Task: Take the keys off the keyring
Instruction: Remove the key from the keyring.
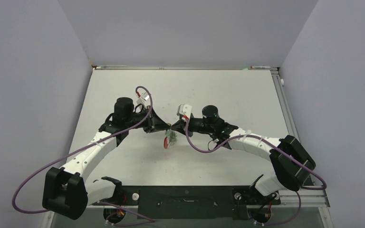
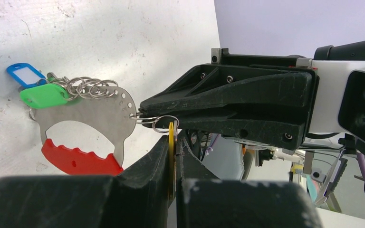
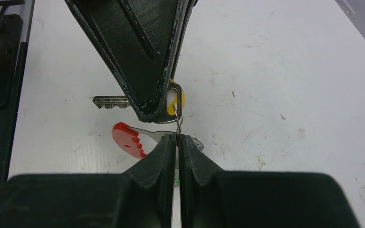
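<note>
Both grippers meet over the table's middle. My left gripper is shut on a thin yellow tag, seen edge-on; its silver key blade sticks out sideways behind that gripper. My right gripper is shut on a small wire ring at the edge of the keyring, a flat silver plate with a red curved strap. The small wire ring links the plate to the yellow tag. A green tag and a blue tag hang from linked rings at the plate's far end. From above, the bunch dangles between the jaws.
The white tabletop is bounded by grey walls on three sides and a metal rail on the right. Purple cables loop beside both arms.
</note>
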### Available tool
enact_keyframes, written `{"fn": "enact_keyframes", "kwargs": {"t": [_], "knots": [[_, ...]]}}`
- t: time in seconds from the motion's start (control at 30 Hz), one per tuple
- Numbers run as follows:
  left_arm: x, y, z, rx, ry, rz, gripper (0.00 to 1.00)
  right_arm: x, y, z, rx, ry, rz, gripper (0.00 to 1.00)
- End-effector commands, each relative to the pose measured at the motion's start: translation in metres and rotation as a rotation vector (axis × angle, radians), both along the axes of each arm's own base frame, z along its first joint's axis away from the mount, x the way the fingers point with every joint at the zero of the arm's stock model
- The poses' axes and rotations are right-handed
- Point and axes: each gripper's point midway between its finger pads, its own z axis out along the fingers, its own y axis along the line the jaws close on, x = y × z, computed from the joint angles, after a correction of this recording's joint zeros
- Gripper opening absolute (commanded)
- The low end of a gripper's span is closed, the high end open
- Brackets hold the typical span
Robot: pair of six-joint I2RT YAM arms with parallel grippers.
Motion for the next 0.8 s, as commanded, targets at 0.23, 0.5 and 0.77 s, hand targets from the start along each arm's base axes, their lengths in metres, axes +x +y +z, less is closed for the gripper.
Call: {"fn": "enact_keyframes", "kwargs": {"t": [0.23,0.5,0.77], "knots": [[0.023,0.013,0.012,-0.016,-0.052,0.072,0.00,0.004,0.006,0.024,0.080,-0.107,0.004,0.05],[0.024,0.015,-0.007,0.007,-0.010,0.097,0.00,0.003,0.003,0.025,0.108,-0.121,0.004,0.05],[0.029,0.014,-0.015,0.003,0.005,0.113,0.00,0.003,0.000,0.026,0.125,-0.123,0.009,0.05]]}}
